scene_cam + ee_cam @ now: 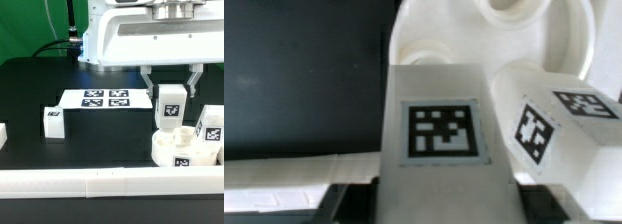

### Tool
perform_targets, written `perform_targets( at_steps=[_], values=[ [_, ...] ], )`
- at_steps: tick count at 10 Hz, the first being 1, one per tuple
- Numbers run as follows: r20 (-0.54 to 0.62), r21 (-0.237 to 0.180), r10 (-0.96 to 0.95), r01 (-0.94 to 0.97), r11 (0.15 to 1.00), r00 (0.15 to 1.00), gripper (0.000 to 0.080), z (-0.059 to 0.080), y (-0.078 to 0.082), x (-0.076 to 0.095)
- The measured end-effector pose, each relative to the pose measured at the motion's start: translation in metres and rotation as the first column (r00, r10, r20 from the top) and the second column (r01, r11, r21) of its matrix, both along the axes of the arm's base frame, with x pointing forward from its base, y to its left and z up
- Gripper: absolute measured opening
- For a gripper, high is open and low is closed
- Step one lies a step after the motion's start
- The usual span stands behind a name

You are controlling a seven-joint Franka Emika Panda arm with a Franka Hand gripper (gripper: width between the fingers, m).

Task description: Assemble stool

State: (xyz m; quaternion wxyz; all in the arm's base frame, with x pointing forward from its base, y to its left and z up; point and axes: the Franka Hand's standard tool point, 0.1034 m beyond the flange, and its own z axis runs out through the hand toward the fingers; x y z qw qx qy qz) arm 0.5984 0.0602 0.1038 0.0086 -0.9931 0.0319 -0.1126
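One leg pinched upright between the gripper fingers, right over the round seat, touching or not unclear. Second leg standing on the seat at 3 o'clock from the held one. Third leg alone on the table, well apart at 9 o'clock, near the marker board.

1. A white rail walled the tabletop's whole near edge.
2. The seat disc, a standing leg on it and the held leg in the gripper crowded the near corner on the exterior view's right.
3. Bare room lay between the marker board and the rail, with one loose leg beside it.
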Motion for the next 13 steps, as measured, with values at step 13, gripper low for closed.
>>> perform_targets(
  at_steps=[13],
  values=[
    [0.011, -0.016, 0.007, -0.006, 1.0, 1.0, 0.0337, -0.023, -0.004, -0.003]
  ],
)
